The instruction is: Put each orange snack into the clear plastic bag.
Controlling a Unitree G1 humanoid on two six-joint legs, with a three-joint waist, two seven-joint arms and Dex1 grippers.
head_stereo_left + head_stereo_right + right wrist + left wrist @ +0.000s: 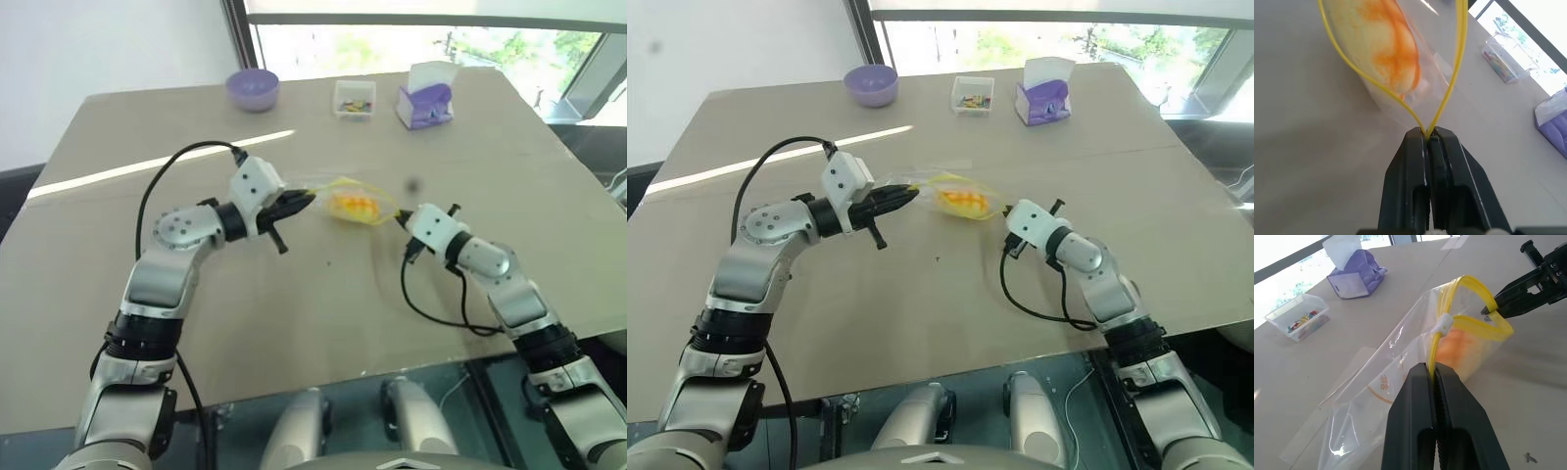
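Both jaws clamp the bag's (355, 206) yellow zip: left gripper (306, 201) at 9 o'clock, right gripper (400, 219) at 3. The snack (353, 207) sits inside, above the desk (294, 304). Pulling unevenly could tear the rim or spill it.

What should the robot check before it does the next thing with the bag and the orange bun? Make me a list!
1. Orange snack inside the clear plastic bag: ok, it shows through the plastic.
2. Left gripper shut on the bag's yellow zip strip: ok.
3. Right gripper shut on the strip's other end: ok.
4. Bag mouth zipped: not ok, the strip gapes in a loop between the grippers.
5. More orange snacks left on the table: cannot tell, none shows near the purple bowl, small clear box or tissue box.
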